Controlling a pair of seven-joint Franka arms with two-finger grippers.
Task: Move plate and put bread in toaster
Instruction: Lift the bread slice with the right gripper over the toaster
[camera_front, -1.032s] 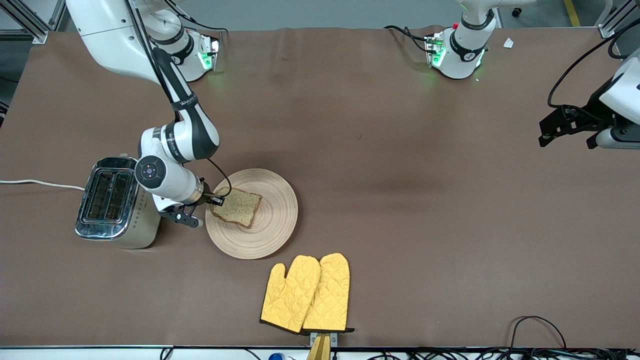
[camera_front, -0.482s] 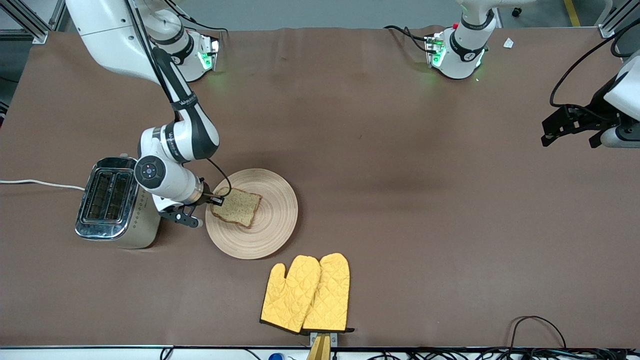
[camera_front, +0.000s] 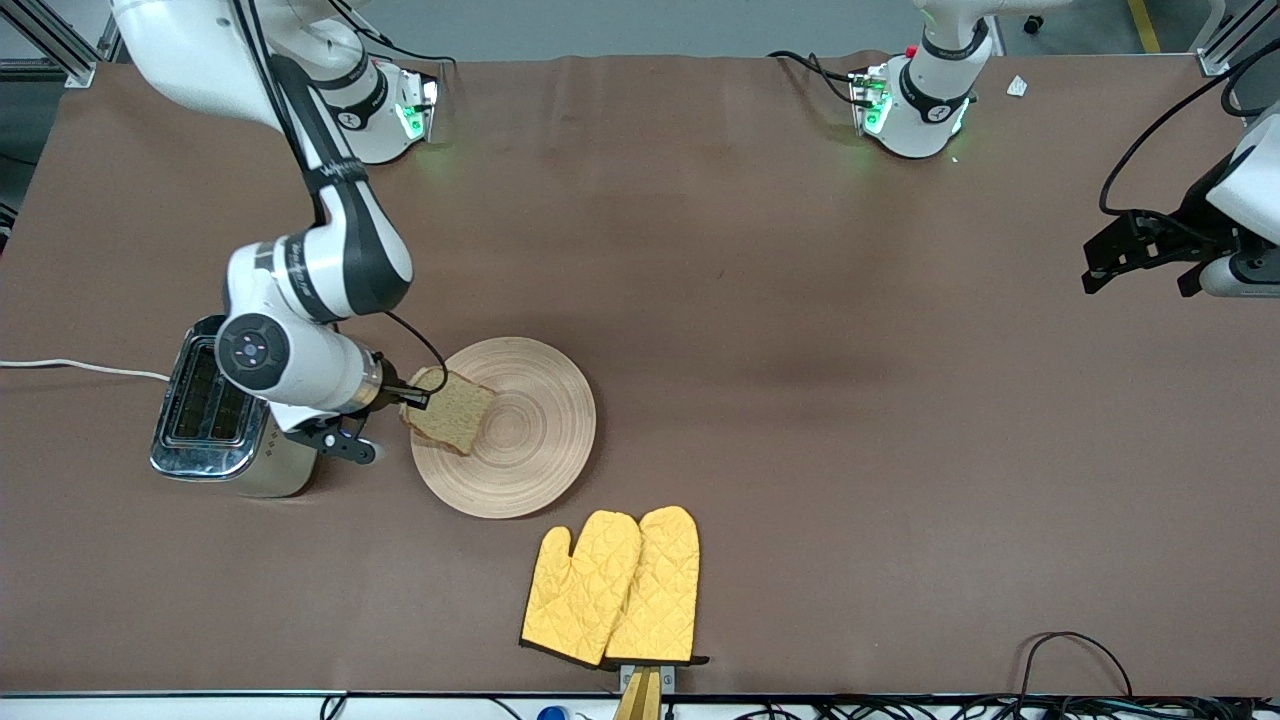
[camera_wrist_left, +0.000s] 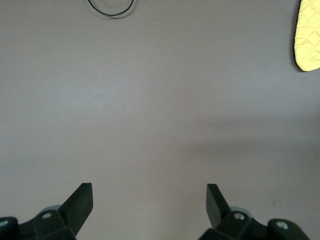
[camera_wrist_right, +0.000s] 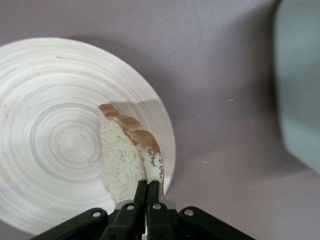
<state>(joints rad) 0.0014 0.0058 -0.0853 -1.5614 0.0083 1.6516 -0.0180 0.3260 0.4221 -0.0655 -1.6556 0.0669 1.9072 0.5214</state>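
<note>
My right gripper is shut on one edge of the bread, a speckled brown slice that hangs tilted over the toaster-side rim of the plate. In the right wrist view the fingers pinch the slice above the ringed plate. The toaster, chrome-topped with two slots, stands beside the plate toward the right arm's end; my right wrist partly covers it. Its side shows in the right wrist view. My left gripper waits open and empty over bare table at the left arm's end, as the left wrist view shows.
A pair of yellow oven mitts lies nearer to the front camera than the plate; one corner shows in the left wrist view. The toaster's white cord runs off the table's end. Black cables lie at the front edge.
My right gripper has lifted the bread off the plate and carried it toward the toaster; the slice now hangs tilted. The left arm has barely moved.
</note>
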